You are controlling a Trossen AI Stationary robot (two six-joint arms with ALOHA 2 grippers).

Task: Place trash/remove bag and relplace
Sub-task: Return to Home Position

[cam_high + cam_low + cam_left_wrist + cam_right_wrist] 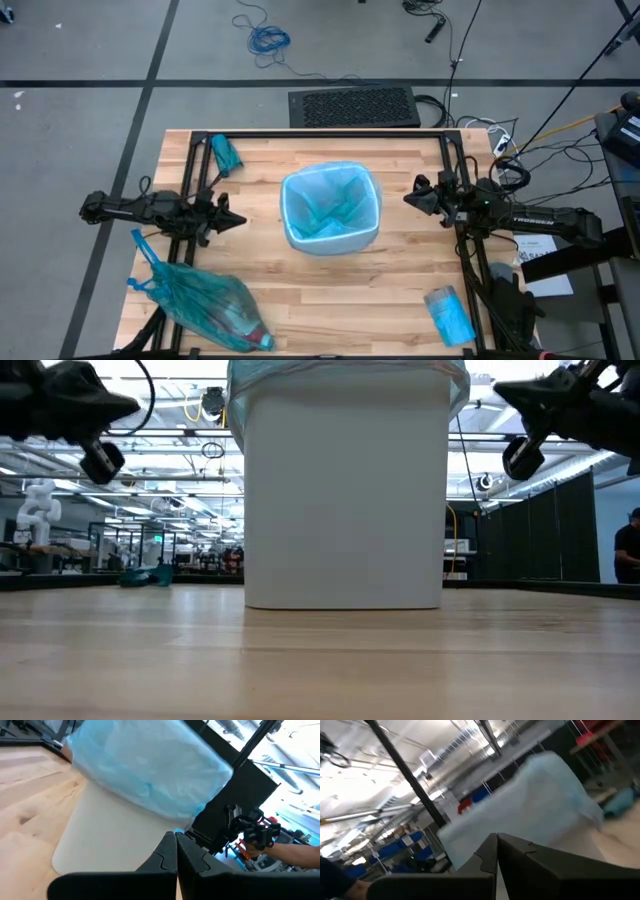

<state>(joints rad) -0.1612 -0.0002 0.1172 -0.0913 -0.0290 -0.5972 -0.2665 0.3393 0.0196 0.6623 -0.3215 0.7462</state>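
1. Overhead, got white bin point(330, 243) mid-table with pale blue liner point(330, 205) in it, flanked by left gripper point(235, 221) and right gripper point(410, 197), no contact; trash point(252, 332) inside tied full bag point(205, 300) at near-left corner
2. Low: shows bin upright, both grippers raised off tabletop
3. Left wrist: shows fingers point(165, 857) pinched together, nothing held
4. Right wrist: same, fingers point(520, 855) together, empty
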